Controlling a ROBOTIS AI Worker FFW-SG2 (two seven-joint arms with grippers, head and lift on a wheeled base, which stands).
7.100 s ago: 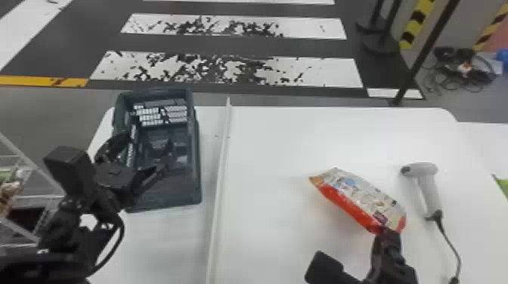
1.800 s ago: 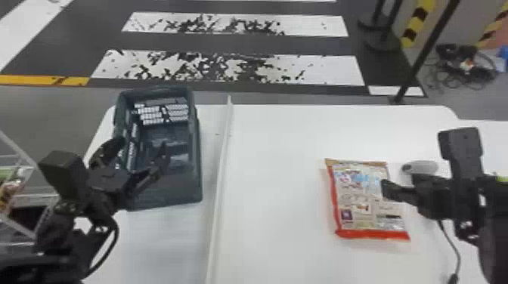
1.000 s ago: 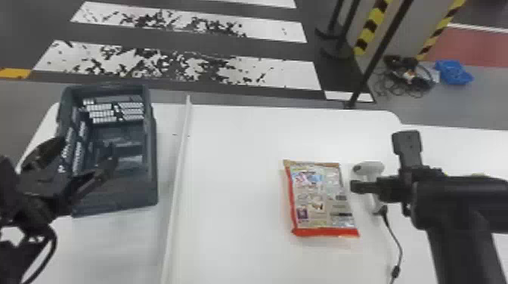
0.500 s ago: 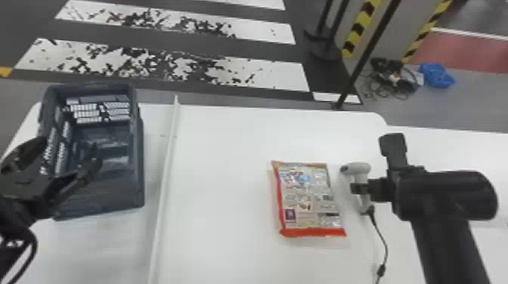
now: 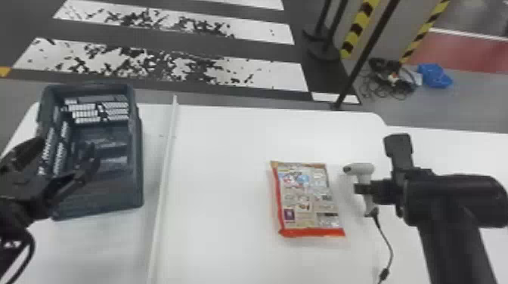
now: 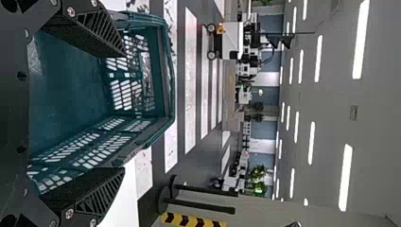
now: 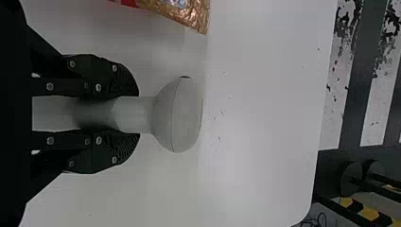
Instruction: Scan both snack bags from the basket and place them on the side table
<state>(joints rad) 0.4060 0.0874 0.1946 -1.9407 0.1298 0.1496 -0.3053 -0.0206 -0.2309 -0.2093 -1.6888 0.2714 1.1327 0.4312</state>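
Over the scanner [image 5: 364, 169] at the table's right, my right gripper [image 5: 363, 188] is at its upright handle. In the right wrist view, both fingers of my right gripper [image 7: 135, 115] press the grey handle below the scanner's rounded head [image 7: 177, 115]. One snack bag [image 5: 308, 200], silvery with red edges, lies flat left of the scanner; its golden corner [image 7: 196, 16] shows in the right wrist view. At the left, my left gripper [image 5: 67, 147] stands open over the dark basket [image 5: 137, 170]. Its fingers are wide apart in the left wrist view, where the gripper [image 6: 121, 113] overlaps the basket [image 6: 163, 71].
A thin white strip [image 5: 164, 181] runs along the table [image 5: 226, 181] between basket and bag. The scanner's cable [image 5: 387, 241] trails toward the near edge. A further white surface [image 5: 453, 151] adjoins at the right. Posts [image 5: 325, 49] stand on the floor beyond.
The head view has turned right, shifting the scene left. The bag, earlier tilted up by my right gripper, now lies flat. My right gripper has moved from it onto the scanner's handle and shut there.
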